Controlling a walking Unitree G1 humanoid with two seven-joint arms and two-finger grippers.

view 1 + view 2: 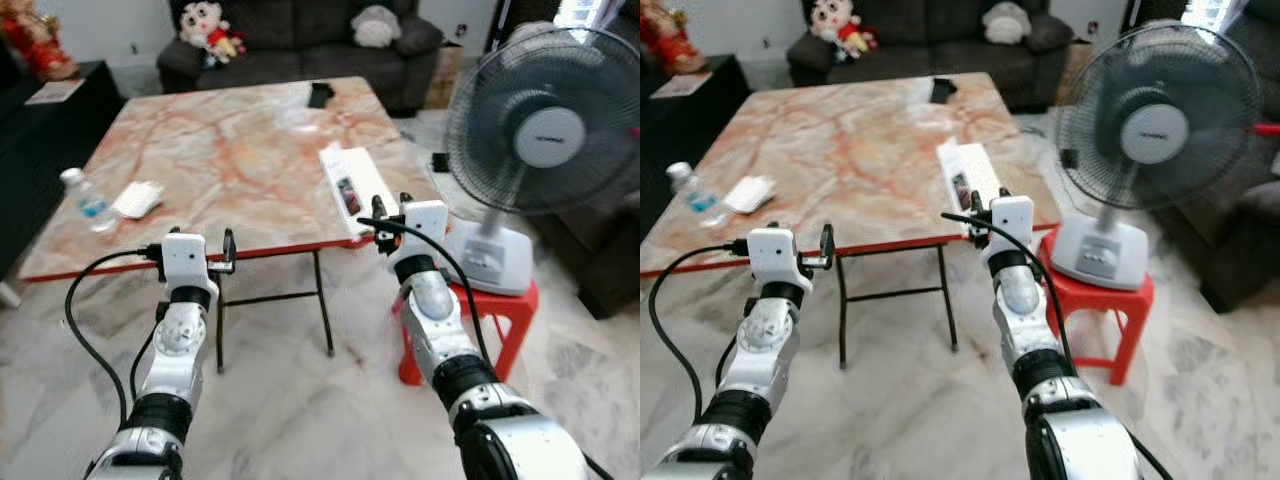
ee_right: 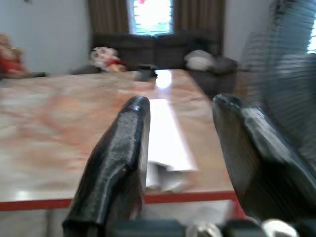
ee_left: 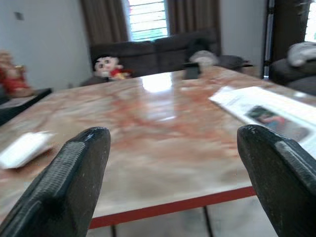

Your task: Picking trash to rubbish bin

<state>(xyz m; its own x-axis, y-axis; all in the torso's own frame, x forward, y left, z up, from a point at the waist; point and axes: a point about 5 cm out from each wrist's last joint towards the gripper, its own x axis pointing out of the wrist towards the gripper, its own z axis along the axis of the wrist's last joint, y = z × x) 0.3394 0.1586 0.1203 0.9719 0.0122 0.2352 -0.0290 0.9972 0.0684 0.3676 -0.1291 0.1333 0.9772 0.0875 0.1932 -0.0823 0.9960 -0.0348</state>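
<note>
On the marble table (image 1: pixel 230 140), a clear plastic bottle (image 1: pixel 88 200) with a blue label stands near the front left corner. A crumpled white wrapper (image 1: pixel 138 198) lies just right of it. A long white paper box (image 1: pixel 350 185) lies along the table's right edge. My left gripper (image 3: pixel 173 133) is open at the table's front edge, right of the wrapper, with nothing between its fingers. At the front right corner my right gripper (image 1: pixel 390 210) is open and empty, just short of the near end of the white box (image 2: pixel 165 136).
A standing fan (image 1: pixel 540 140) sits on a red stool (image 1: pixel 500 310) close to my right arm. A small black object (image 1: pixel 320 95) lies at the table's far edge. A dark sofa (image 1: pixel 300 40) with plush toys stands behind. A black cabinet (image 1: pixel 40 130) is on the left.
</note>
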